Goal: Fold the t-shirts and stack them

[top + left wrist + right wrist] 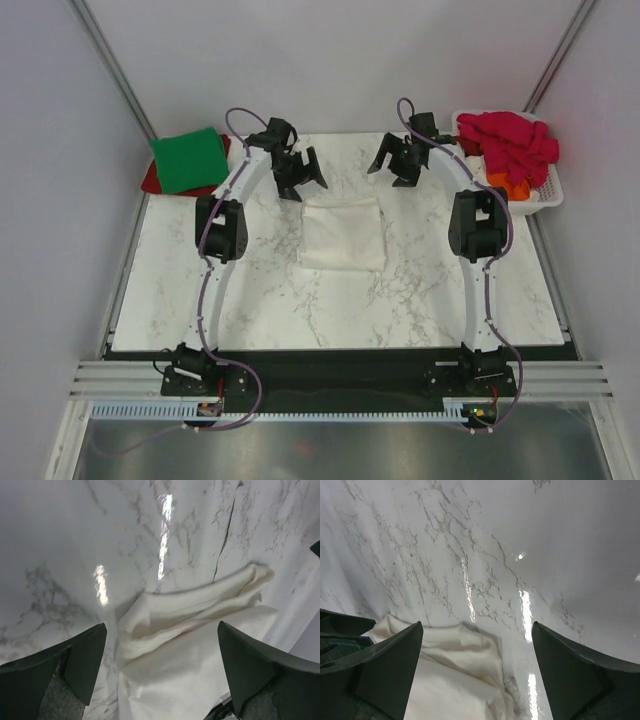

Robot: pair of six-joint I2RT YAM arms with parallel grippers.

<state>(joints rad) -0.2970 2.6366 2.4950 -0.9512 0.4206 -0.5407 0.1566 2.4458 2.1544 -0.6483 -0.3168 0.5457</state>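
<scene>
The arm bases (195, 372) sit nearest, at 6 o'clock in the top view. Mid-table lies the folded white t-shirt (342, 233), with the left gripper (297, 172) and right gripper (395, 160) wide and empty by its 12 o'clock edge. The green shirt (188, 158) tops the red shirt (148, 180) at 10 o'clock. The magenta shirt (510, 140) and orange shirt (512, 186) wait in the basket (545, 195) at 2. In the left wrist view, parted fingers (82, 655) flank the white shirt's corner. The right wrist view shows likewise. Stacking it and two folds seemingly remain.

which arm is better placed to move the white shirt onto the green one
Left, probably: the left gripper hangs open by the white shirt, on the same side as the green shirt; the right gripper sits nearer the basket.
</scene>
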